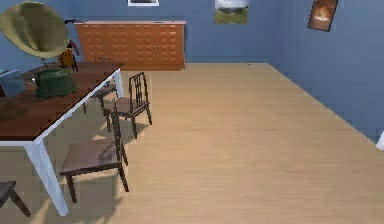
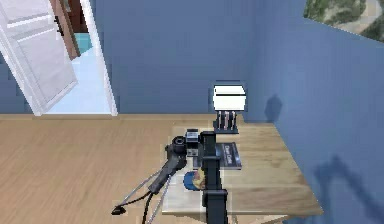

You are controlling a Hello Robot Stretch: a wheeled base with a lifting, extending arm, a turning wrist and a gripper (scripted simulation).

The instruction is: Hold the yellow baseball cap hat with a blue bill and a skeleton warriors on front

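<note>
A small blue and yellowish thing lies at the left edge of a light wooden table, close beside the arm's dark bar; its shape is too small to name. The gripper's dark body sits left of the white marker square. Its thin fingers curve down and left to the gripper's far end, which has only bare wood floor behind it, so it holds nothing.
In the forward view, a dark-topped dining table with a horn gramophone and chairs stands at the left. An orange sideboard lines the back wall, with wide floor to the right. The arm side view has a white door ajar at the left.
</note>
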